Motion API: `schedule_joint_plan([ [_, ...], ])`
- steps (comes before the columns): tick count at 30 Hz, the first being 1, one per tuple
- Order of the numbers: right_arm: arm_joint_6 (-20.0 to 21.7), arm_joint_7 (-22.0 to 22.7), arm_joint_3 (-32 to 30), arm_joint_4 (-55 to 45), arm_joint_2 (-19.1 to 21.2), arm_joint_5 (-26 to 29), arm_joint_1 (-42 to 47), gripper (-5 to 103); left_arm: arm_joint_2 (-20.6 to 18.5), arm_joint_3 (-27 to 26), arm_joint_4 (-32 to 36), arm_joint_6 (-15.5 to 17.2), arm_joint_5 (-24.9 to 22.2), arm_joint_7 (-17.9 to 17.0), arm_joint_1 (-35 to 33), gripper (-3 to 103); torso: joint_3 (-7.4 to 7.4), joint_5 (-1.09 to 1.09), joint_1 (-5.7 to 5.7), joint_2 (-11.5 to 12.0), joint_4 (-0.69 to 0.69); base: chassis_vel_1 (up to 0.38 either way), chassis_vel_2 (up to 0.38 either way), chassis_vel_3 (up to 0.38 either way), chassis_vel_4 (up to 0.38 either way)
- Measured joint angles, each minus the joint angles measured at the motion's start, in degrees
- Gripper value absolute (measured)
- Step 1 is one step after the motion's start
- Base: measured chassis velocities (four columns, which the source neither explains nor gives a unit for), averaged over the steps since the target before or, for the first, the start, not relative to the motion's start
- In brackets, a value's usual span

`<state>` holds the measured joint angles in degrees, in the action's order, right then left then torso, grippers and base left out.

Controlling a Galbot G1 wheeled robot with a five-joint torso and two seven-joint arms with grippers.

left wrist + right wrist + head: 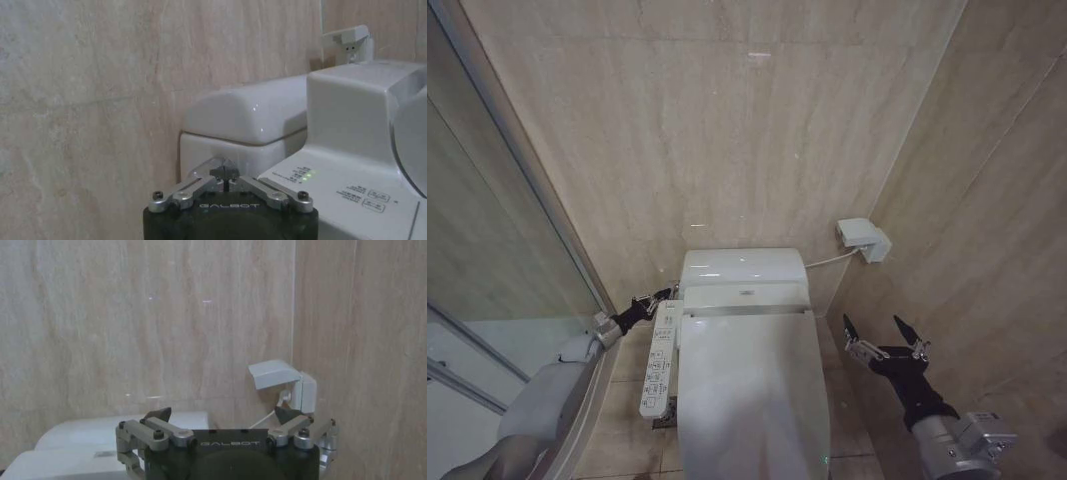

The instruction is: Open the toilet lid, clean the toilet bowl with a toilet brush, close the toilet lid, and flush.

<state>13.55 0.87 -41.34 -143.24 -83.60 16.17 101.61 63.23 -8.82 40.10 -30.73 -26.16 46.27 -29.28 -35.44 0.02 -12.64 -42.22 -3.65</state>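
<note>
The toilet lid (pixel 752 390) lies shut over the toilet bowl (pixel 689 440), so cleaning looks either finished or unstarted, while the left hand (pixel 665 295), fingers pinched together, reaches beside the tank and the right hand (pixel 879 328) hovers apart, empty.

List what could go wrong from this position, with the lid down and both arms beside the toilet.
1. The left gripper, jaws shut, sits at the side of the white ceramic tank, right above the white button panel arm. A small slip might press a wrong button.
2. The right gripper, jaws open, hangs between the glossy white oval toilet lid and the beige tiled side wall. A wide swing might clip the wall or the white wall socket box and its cable.
</note>
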Motion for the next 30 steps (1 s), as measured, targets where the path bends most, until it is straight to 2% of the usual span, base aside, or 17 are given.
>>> schedule_joint_plan([
  [11,0.0,-0.01,0.0,0.0,0.0,0.0,0.0,100,1.51,-1.16,-2.91,-0.13,-0.05,1.16,-0.77,0,0.0,-0.03,0.01,0.0,-0.01,0.0,0.0,0.0,0.0],
  [14,0.0,-0.01,0.0,0.0,0.0,0.0,0.0,100,2.89,-2.05,-6.39,-0.93,-0.06,1.28,-0.18,0,-0.02,-0.05,0.0,0.0,-0.04,0.0,0.0,0.0,0.0],
  [18,0.0,0.0,0.0,0.0,0.0,0.0,0.0,100,4.38,-3.22,-10.96,-2.69,0.05,1.3,1.39,0,-0.01,-0.02,0.01,0.0,0.0,0.0,0.0,0.0,0.0],
  [20,0.0,0.0,0.0,0.0,0.0,0.0,0.0,100,4.73,-3.78,-12.33,-2.87,0.02,0.62,1.86,0,-0.01,-0.02,0.01,0.0,0.03,0.0,0.0,0.0,0.0],
  [22,0.0,-0.01,0.0,0.0,0.0,0.0,0.0,100,5.11,-4.22,-13.0,-2.87,-0.27,-0.71,2.17,0,-0.01,-0.03,0.0,0.0,-0.05,0.0,0.0,0.0,0.0],
  [24,0.0,-0.01,0.0,0.0,0.0,0.0,0.0,100,5.29,-4.77,-12.8,-2.91,-0.46,-1.68,2.03,0,-0.01,-0.04,-0.01,0.01,-0.05,0.0,0.0,0.0,0.0],
  [26,0.0,-0.01,0.0,0.0,0.0,0.0,0.0,100,5.31,-5.99,-8.64,-3.0,-1.11,-5.76,0.31,0,-0.02,-0.03,-0.02,0.01,-0.05,0.0,0.0,0.0,0.0],
  [27,0.0,0.0,0.0,0.0,0.0,0.0,0.0,100,5.02,-6.46,-3.38,-2.77,-1.69,-10.58,-1.73,0,-0.02,-0.04,-0.01,0.01,-0.05,0.0,0.0,0.0,0.0],
  [28,0.0,0.0,0.0,0.0,0.0,0.0,0.0,100,5.02,-6.46,-3.38,-2.77,-1.69,-10.58,-1.73,0,-0.02,-0.04,-0.01,0.01,-0.05,0.0,0.0,0.0,0.0],
  [29,0.0,-0.01,0.0,0.0,0.01,0.0,0.0,100,4.54,-6.82,2.77,-1.62,-2.43,-15.99,-4.06,0,-0.02,-0.03,-0.02,0.02,-0.04,0.0,0.0,0.0,0.0],
  [30,0.0,-0.01,0.0,0.0,0.0,0.0,0.0,100,4.12,-6.99,7.18,-0.63,-3.16,-19.68,-5.79,0,-0.01,-0.02,-0.02,0.01,-0.04,0.0,0.0,0.0,0.0],
])
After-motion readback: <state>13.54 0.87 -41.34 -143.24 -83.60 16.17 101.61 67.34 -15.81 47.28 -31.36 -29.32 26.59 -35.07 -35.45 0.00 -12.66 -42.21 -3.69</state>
